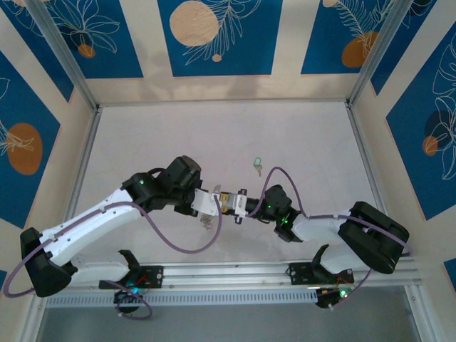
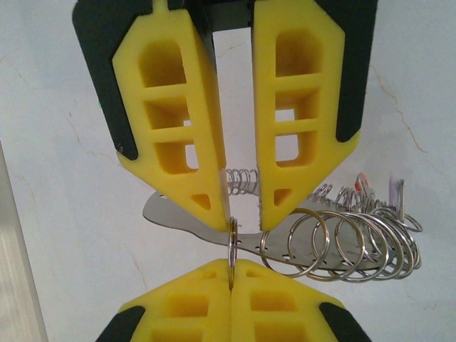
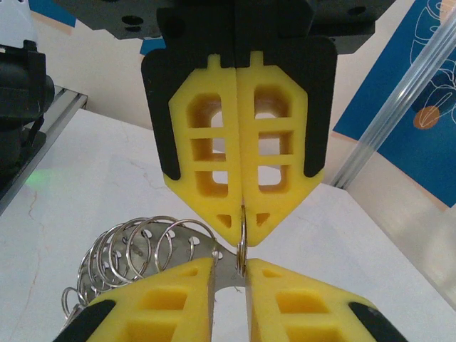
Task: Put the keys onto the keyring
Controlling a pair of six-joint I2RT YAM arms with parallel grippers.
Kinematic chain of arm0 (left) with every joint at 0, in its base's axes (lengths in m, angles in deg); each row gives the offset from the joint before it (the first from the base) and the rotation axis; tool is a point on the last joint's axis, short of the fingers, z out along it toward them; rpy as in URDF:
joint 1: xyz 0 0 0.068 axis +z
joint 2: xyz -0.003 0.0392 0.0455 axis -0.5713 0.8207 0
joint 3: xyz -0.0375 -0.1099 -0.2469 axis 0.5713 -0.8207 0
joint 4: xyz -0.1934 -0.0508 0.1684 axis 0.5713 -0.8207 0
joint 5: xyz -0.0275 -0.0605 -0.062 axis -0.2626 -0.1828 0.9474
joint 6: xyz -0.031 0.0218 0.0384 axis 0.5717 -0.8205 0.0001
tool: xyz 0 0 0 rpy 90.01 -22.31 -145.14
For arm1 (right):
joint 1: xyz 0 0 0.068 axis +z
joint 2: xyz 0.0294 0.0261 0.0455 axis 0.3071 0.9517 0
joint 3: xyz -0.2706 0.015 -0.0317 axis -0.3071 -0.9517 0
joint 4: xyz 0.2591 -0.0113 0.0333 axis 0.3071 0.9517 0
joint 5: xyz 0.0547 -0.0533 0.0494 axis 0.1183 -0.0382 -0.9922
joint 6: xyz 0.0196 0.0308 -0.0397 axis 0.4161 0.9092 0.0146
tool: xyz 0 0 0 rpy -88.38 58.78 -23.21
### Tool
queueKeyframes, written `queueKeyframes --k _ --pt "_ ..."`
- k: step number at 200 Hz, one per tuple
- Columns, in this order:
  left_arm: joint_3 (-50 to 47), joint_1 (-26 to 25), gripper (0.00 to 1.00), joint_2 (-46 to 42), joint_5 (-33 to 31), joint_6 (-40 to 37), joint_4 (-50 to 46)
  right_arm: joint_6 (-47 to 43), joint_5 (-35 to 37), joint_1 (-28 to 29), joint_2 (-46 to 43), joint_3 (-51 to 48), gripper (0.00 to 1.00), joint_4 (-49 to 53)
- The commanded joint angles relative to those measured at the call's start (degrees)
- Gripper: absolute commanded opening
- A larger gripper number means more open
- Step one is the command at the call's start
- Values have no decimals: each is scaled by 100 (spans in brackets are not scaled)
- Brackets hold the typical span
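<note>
Now my left fingers (image 2: 212, 203) pinch the keyring (image 2: 313, 242) by 1 of its rings, my right fingers (image 3: 231, 214) apart near that ring. The key (image 1: 258, 166) lies on the worktop (image 1: 320, 142), well apart.

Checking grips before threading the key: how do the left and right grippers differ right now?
The left gripper has its fingers pressed together; the right gripper has them apart. The left gripper pinches one split ring edge-on; the right gripper holds nothing. Both have yellow fingers, meet tip to tip, and neither holds the key, lying on the table.
</note>
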Motion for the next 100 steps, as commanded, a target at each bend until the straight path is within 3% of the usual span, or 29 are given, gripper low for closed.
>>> queueKeyframes --k 1,32,60,71,100 --pt "145 -63 0 -4 246 106 194 87 -43 -25 26 152 20 -261" --pt "140 -57 0 28 335 198 334 135 -8 -20 77 200 19 -269" --pt "123 -58 0 27 425 229 393 196 62 -20 134 179 6 -428" --pt "91 -63 6 8 409 253 423 222 66 -21 144 170 0 -501" --pt "-206 24 13 -311 381 347 727 402 -146 -119 111 55 0 -855"
